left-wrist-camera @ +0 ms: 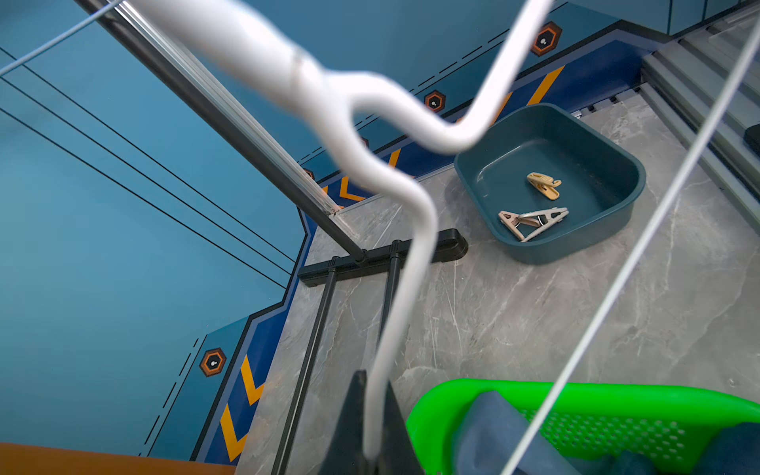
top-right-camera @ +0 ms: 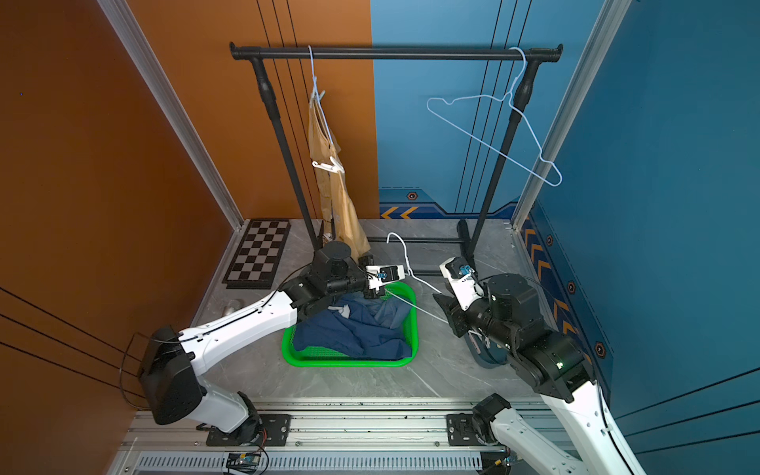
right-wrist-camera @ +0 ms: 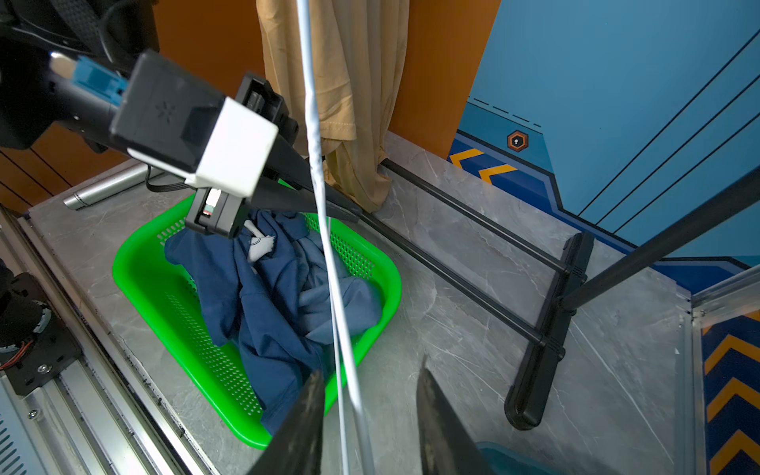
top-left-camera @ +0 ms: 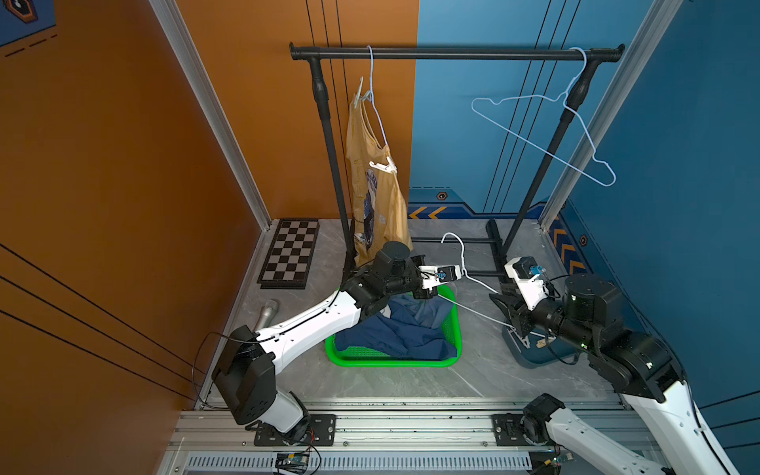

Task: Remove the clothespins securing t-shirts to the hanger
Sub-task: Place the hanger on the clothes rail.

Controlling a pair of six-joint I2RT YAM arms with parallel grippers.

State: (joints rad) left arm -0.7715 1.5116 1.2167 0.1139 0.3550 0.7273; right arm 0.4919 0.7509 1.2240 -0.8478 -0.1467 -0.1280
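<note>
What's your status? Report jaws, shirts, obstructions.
Left jaws shut on white hanger; right jaws open astride its wire. Yellow shirt hangs pinned, two clothespins on. In the way: that hanger.

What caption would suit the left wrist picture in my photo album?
Left tool pinching a white hanger; beyond it, two clothespins in a teal tray and blue shirts in a green basket.

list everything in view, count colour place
rack: 1, black, rear
hangers: 2, pale, on rack
yellow t-shirt: 1, mustard, on a hanger
basket: 1, green, table centre
blue t-shirts: 2, navy, slate, in basket
white hanger: 1, white, above basket
bin: 1, teal, table right
clothespins: 4 clear, pale, two on yellow t-shirt, two in bin
chessboard: 1, black-grey, by orange wall
tube: 1, silver, beside chessboard
left gripper: black, shut on white hanger
right gripper: black, open around its wire
</note>
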